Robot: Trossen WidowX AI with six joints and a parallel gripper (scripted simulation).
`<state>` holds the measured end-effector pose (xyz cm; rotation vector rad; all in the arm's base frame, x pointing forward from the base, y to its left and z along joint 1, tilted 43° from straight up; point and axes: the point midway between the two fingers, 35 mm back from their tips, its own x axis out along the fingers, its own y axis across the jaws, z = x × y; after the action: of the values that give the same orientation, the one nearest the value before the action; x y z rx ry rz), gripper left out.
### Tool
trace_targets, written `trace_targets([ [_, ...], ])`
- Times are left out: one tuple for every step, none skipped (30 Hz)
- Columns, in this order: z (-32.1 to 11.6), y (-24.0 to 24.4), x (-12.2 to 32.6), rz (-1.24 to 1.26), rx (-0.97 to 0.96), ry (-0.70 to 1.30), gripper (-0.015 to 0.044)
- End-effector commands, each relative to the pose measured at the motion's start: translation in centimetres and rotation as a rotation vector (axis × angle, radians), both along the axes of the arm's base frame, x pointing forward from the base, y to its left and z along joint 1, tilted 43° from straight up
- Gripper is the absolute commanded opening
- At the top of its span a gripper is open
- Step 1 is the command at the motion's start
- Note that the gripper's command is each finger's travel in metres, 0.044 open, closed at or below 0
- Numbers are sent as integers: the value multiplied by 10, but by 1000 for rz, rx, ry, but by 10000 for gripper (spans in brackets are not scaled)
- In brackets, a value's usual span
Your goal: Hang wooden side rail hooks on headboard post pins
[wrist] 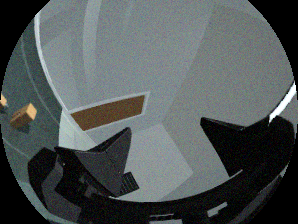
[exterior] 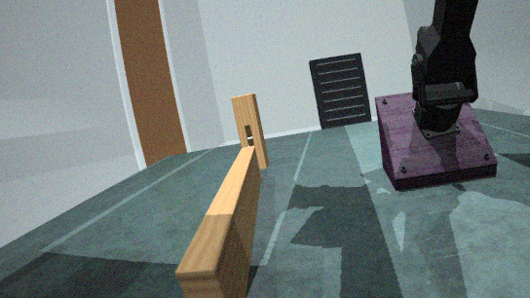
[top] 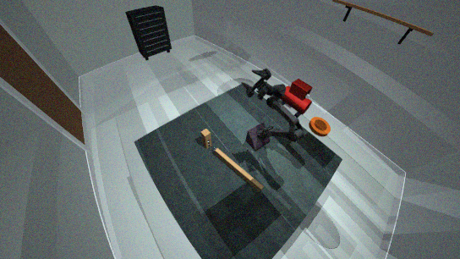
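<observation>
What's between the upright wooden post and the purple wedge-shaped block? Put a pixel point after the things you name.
Between the upright wooden post [top: 205,139] [exterior: 249,114] and purple wedge-shaped block [top: 254,139] [exterior: 397,146], only dark green tabletop shows, in the top view.

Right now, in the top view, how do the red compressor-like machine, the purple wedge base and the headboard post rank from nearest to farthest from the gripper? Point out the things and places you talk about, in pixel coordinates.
1. Red machine [top: 298,100], just right of the gripper [top: 254,80] in the image.
2. Purple wedge base [top: 254,138], below it.
3. Headboard post [top: 205,138] [exterior: 247,109] [wrist: 23,116], lower left.
</observation>
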<state>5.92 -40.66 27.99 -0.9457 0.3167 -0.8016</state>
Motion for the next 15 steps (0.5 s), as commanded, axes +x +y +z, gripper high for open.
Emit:
trace_targets([
  [-46,-2,30,58,159,-90,440],
  [-56,-1,36,71,192,-108,440],
  [-65,0,43,83,225,-125,440],
  [-74,2,50,94,258,-142,440],
  [-83,4,56,106,292,-158,440],
  [-92,6,63,117,326,-173,440],
  [-101,9,69,128,360,-188,440],
  [-110,11,76,138,395,-202,440],
  [-119,15,82,148,429,-216,440],
  [-128,18,88,157,464,-229,440],
  [-136,22,94,167,499,-242,440],
  [-145,27,100,175,534,-254,440],
  [-153,31,106,183,569,-266,440],
  [-162,36,112,191,604,-277,440],
  [-170,41,118,198,639,-287,440],
])
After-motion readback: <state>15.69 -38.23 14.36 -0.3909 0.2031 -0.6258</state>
